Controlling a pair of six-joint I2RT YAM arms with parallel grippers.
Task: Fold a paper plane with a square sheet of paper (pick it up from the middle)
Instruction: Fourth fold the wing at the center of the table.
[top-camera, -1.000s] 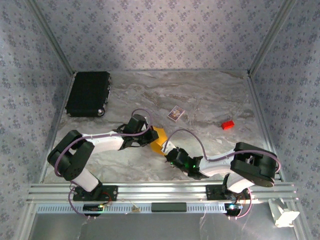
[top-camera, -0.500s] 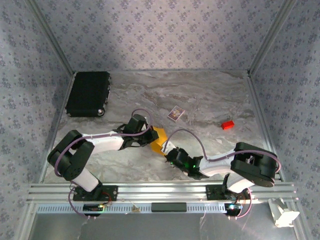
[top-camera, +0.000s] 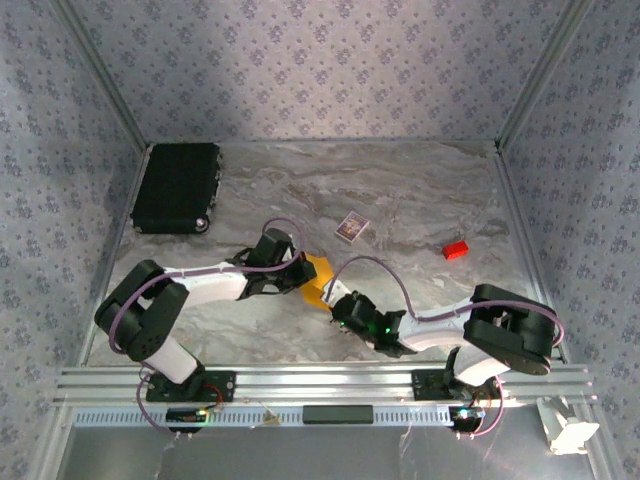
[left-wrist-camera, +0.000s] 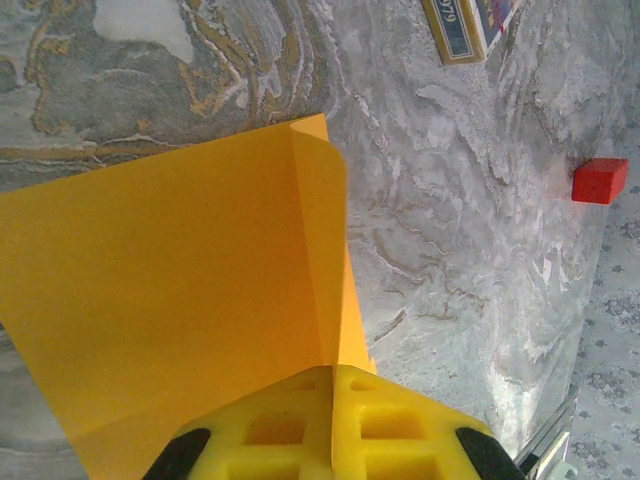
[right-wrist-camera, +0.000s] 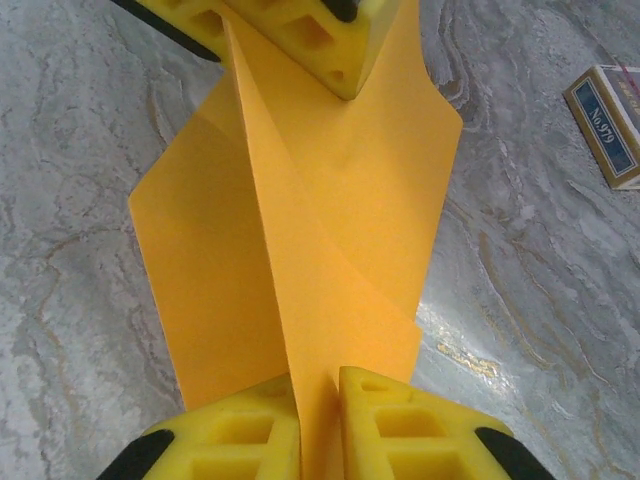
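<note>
Clamp at one end: left gripper (left-wrist-camera: 332, 405) pinches and right gripper (right-wrist-camera: 318, 410), still part open, straddles the square sheet of paper (right-wrist-camera: 330, 200) on its crease, likely its stiffest hold; thin, floppy, tear-prone.

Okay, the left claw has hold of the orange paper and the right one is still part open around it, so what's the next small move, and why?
Probably squeeze the right claw firmly and draw it back slightly to sharpen the fold. The square sheet of paper spans between it and the left claw, with a raised crease running from one to the other, but the flaps on either side spread apart rather than lying flat together.
</note>
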